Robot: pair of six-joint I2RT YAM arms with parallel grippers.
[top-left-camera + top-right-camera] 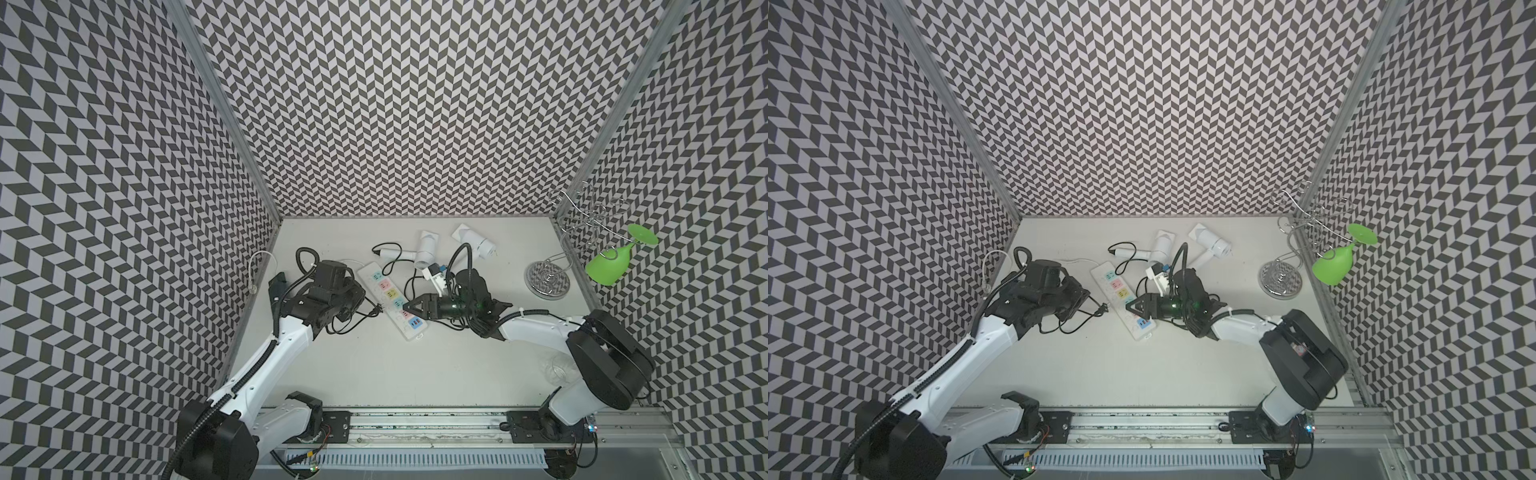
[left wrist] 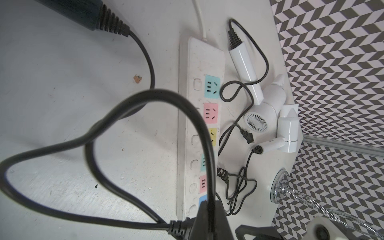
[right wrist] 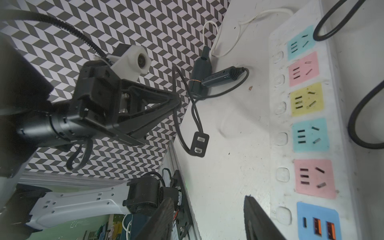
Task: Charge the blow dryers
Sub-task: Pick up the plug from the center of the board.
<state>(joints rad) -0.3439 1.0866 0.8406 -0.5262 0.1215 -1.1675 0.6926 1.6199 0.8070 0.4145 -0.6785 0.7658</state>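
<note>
Left gripper clamped shut on the black cord of the dark blue-black hair dryer lying behind it, two-pin plug dangling below. Right gripper, jaws apart and empty, hovers over the white pastel-socket power strip. Next, probably: line prongs up with a socket.

White dryer, second white dryer lying at back, unplugged; dark dryer left, cord raised

Bright even light, soft shadows, warped edges, wrist-view foregrounds blurred
</note>
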